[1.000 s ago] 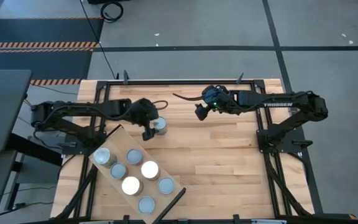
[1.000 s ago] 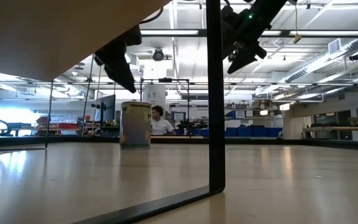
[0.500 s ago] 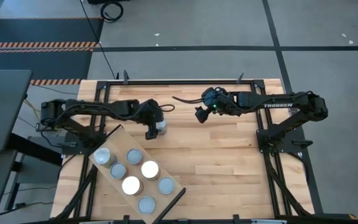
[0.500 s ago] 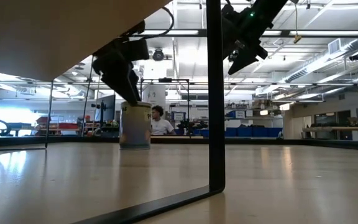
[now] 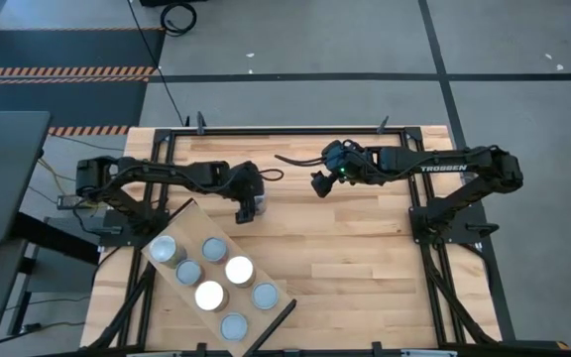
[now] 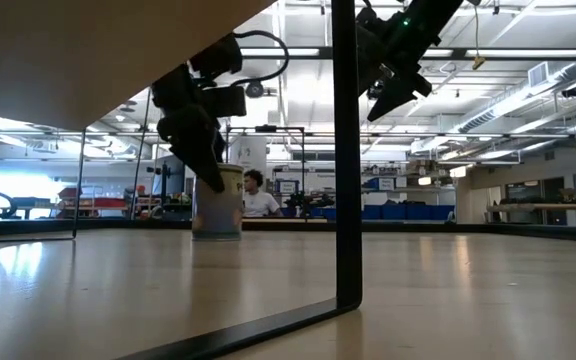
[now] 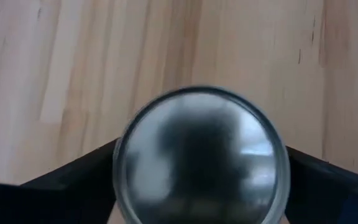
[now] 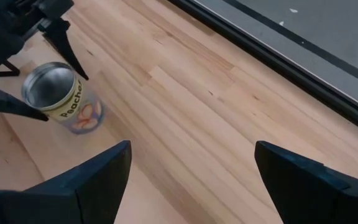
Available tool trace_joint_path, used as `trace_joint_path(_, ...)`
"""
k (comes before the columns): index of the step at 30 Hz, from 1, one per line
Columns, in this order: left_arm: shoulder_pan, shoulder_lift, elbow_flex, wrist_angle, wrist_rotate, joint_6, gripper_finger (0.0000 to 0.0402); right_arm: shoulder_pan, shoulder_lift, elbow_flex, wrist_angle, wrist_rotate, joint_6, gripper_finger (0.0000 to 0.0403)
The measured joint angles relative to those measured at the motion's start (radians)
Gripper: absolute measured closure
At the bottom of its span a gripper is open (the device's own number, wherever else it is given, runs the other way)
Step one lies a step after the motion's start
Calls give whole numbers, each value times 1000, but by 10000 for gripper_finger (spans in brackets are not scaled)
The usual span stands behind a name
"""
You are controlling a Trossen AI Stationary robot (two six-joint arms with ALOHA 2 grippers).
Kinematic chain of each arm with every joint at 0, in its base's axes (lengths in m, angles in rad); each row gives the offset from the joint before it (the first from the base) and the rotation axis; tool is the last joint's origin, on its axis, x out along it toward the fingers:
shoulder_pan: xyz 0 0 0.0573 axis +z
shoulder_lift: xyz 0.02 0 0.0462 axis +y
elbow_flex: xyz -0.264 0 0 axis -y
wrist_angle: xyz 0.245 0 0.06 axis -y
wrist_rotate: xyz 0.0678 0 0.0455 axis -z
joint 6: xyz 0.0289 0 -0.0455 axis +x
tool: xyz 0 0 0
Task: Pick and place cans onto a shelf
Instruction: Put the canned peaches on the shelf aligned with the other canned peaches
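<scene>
A can [image 8: 58,92] with a silvery top and a pale peach label stands upright on the tabletop, on its base. My left gripper [image 7: 201,186] comes down over it from above, open, one finger [image 7: 73,180] at each side of the can [image 7: 201,155]. In the high view the gripper [image 5: 250,206] covers most of it. The shelf [image 5: 194,223], a pale plank with a dark bar [image 5: 277,319] at one end, carries several cans [image 5: 209,295]. My right gripper [image 5: 319,184] hangs open above the table's far middle, with nothing between its fingers. My left gripper has its fingers [image 8: 67,50] at two opposite sides of the can, slanting down from above. I cannot tell whether they touch the can's wall. The can stands upright on the table.
Bare tabletop [image 5: 365,258] lies to the right of the shelf. In the low view the shelf's underside [image 6: 68,50] fills the upper left and its dark bar [image 6: 346,150] stands upright in the middle. A person [image 6: 258,200] sits far off in the room behind.
My left gripper has sunk and gone a little toward the table's right edge, from above and beside the can to astride its top, rolling slightly. The can has stayed where it was.
</scene>
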Motion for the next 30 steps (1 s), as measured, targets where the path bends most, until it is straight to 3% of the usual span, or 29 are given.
trace_joint_path(4, 0, -1, 0, -6, -1, -21, 87, 0, 0, 0, 1, 0, -1, 54)
trace_joint_path(11, -3, -48, 117, -190, 5, -46, 89, -10, 0, 0, 2, 0, -20, 54)
trace_joint_path(21, -18, -308, 354, -623, 100, -34, 89, 31, 0, 0, 67, -3, -8, 54)
trace_joint_path(30, -107, -559, 379, -857, 80, -26, 89, 89, 0, 0, 163, 50, 175, 54)
